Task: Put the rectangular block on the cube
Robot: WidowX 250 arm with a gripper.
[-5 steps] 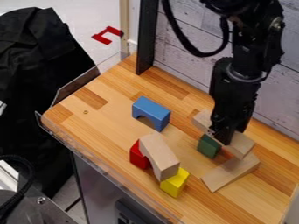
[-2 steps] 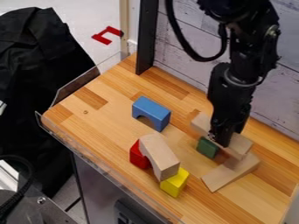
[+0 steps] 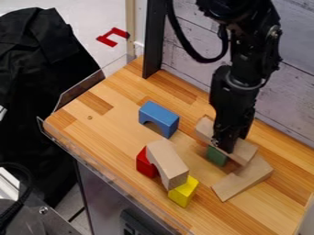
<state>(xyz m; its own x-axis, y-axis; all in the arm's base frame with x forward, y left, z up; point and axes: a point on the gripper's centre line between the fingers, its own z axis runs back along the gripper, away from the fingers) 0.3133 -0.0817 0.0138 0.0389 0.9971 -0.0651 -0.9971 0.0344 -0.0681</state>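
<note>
Nearest the camera, the yellow block [image 3: 184, 192] and the red block [image 3: 144, 164] support the plain wooden arch [image 3: 167, 163]; this assembly is not part of the operation. Beside it to the right, the wooden wedge [image 3: 244, 180] lies on the worktop [image 3: 92, 133]. Next comes the green block [image 3: 215, 156], presumably the target cube, standing on the worktop and partly covered by the rectangular block [image 3: 243, 152] and the gripper [image 3: 223, 146]. The gripper points downward with its fingers narrowed on the rectangular block near mid-length. Status: pick-up appears complete, and transport to the cube appears nearly complete. The block lies across the cube in view; contact between them cannot be confirmed. Remaining steps, as judged: centre the block over the cube, seat it level, release, withdraw. Farther back and to the left, the blue arch [image 3: 158, 117] stands well apart from the placement area.
</note>
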